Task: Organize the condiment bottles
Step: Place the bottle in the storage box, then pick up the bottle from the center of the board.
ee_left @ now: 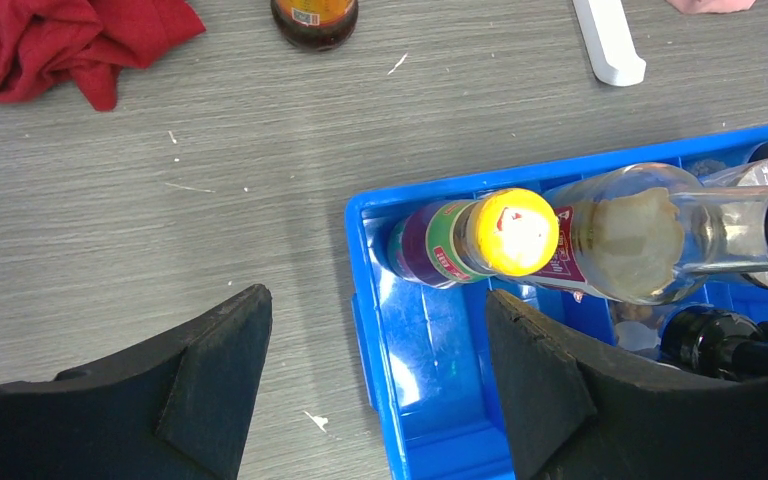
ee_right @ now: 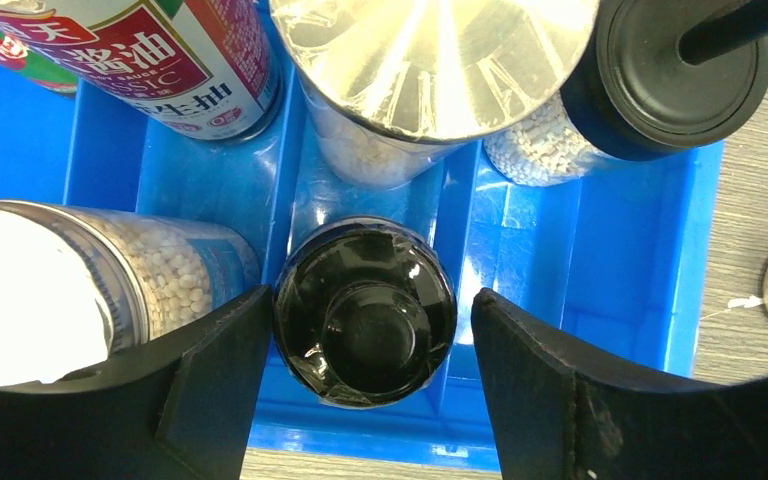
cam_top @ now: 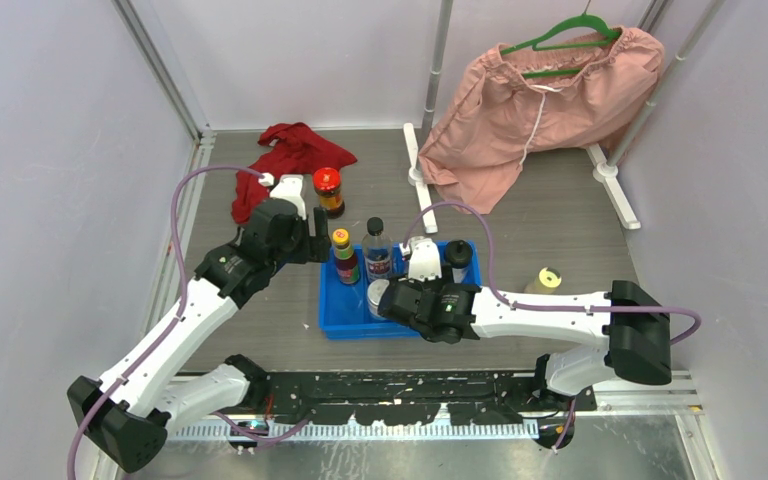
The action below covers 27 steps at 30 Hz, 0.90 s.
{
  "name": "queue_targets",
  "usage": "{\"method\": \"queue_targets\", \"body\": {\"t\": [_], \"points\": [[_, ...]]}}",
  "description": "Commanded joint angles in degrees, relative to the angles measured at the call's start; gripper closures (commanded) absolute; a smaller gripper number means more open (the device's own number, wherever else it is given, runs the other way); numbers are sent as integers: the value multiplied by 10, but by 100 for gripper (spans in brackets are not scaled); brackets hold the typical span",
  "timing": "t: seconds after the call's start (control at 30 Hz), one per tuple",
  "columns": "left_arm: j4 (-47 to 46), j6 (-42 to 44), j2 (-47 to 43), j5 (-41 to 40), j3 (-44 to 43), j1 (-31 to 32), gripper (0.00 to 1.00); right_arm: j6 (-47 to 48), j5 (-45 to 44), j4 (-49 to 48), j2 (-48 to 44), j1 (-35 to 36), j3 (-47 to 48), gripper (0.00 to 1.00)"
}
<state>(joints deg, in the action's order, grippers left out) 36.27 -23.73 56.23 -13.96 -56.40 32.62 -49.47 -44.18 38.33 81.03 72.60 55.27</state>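
Condiment bottles [cam_top: 377, 252] crowding blue tray [cam_top: 345, 312] at centre of table [cam_top: 560, 230]. Nearest, at tray's 6 o'clock edge: right gripper [ee_right: 370, 300] hanging with fingers apart, straddling black-capped dark bottle [ee_right: 365, 325] without clamping it. Standing at that bottle's 9 o'clock, grain-filled jar [ee_right: 110, 290]; at 12 o'clock, silver-lidded jar [ee_right: 440, 60]; at 1 o'clock, black-lidded jar [ee_right: 675, 75]. Hovering over tray's 9 o'clock wall: left gripper [ee_left: 378, 300], fingers spread wide and gripping nothing. Standing in tray's far row toward 11 o'clock, yellow-capped bottle [ee_left: 510, 232] and clear bottle [ee_left: 630, 235], just beside each other. Sitting outside, near tray's 3 o'clock side, beige bottle [cam_top: 543, 282]; at 11 o'clock, farther off, red-capped jar [cam_top: 327, 190]. Lying just beyond that jar, red cloth [cam_top: 290, 155]; hanging at table's 1 o'clock, pink shorts [cam_top: 540, 105].
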Motion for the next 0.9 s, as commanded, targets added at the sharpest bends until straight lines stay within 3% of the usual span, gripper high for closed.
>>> {"method": "queue_targets", "body": {"t": [0.0,0.53,0.87], "points": [[-22,4,1,-6,-2,3,22,-14,-31,12,-26,1,7,23],[-27,10,18,-20,-11,3,22,10,-28,19,-86,2,23,22],[-42,37,84,-16,-69,-18,20,68,-95,111,-172,2,133,20]]}}
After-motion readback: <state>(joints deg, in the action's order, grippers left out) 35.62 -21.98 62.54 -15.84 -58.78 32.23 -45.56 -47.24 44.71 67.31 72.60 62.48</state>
